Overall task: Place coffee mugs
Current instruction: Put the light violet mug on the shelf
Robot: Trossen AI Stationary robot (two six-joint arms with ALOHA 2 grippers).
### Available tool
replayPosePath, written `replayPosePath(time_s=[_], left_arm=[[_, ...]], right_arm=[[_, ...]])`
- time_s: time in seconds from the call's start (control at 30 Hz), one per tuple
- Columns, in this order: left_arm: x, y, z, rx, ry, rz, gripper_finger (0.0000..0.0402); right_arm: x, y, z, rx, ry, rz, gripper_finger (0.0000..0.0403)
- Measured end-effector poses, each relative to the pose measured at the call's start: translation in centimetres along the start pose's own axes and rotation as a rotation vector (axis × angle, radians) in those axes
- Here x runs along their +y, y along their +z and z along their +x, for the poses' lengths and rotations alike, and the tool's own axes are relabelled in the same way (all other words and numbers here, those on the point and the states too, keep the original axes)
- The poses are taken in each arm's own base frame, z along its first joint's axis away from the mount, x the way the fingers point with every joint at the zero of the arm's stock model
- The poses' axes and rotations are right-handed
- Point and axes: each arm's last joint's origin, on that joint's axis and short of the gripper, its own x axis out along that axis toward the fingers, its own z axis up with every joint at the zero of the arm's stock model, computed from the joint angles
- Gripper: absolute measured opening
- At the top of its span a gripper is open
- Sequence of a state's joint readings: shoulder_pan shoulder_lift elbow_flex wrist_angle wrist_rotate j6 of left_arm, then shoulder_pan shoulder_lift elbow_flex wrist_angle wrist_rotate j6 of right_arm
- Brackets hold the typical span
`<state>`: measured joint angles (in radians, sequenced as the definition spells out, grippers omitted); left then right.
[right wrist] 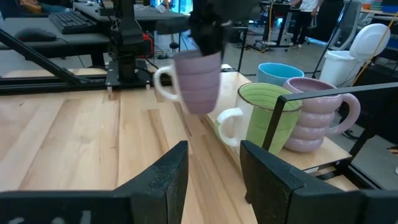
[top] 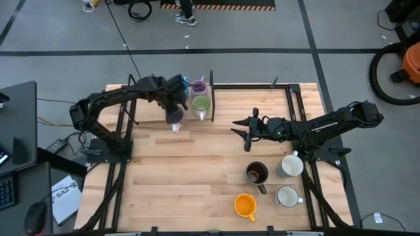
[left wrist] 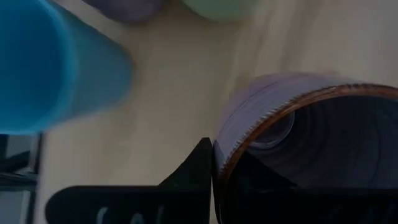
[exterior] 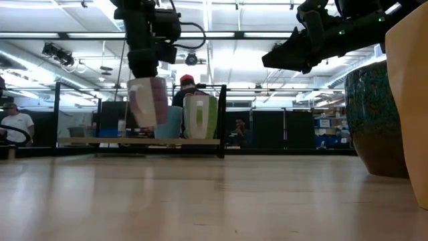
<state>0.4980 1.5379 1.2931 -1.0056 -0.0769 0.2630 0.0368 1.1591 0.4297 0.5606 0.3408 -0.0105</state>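
The lilac mug (right wrist: 198,81) hangs clear of the table (top: 197,177), pinched by its rim in the left hand (top: 174,105), just beside the green mug (top: 201,103), the blue mug (right wrist: 278,73) and a second lilac mug (right wrist: 314,112) at the far edge. To place it well, I judge it should come down level onto bare wood next to that group, without knocking the green one. The right hand (top: 248,130) waits mid-table, fingers apart and empty.

Seen level across a pale wooden table (exterior: 200,201): a dark left gripper (exterior: 144,67) hanging from above, clamped on a ribbed lilac mug (exterior: 148,102) held clear of the tabletop. Just beside it, a blue mug (exterior: 172,122) and a green-and-white mug (exterior: 200,116). Upper right, the dark right gripper (exterior: 281,57) in the air. At right edge, very close, a dark teal-green glazed mug (exterior: 378,120) and an orange mug (exterior: 409,94).
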Motion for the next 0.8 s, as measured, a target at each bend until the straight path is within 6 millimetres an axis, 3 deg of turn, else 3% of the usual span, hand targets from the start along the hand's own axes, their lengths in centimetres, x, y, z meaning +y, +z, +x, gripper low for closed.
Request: replayPosePath(time_s=[0.17, 0.8], left_arm=[[1.6, 0.5, -0.4, -0.053, 0.028, 0.016, 0.0022], [4.4, 0.8, 3.2, -0.007, 0.019, -0.038, 0.0022]], right_arm=[[0.0, 0.0, 0.0, 0.000, 0.000, 0.000, 0.0151], [0.0, 0.1, 0.0, -0.014, 0.000, -0.007, 0.0151]])
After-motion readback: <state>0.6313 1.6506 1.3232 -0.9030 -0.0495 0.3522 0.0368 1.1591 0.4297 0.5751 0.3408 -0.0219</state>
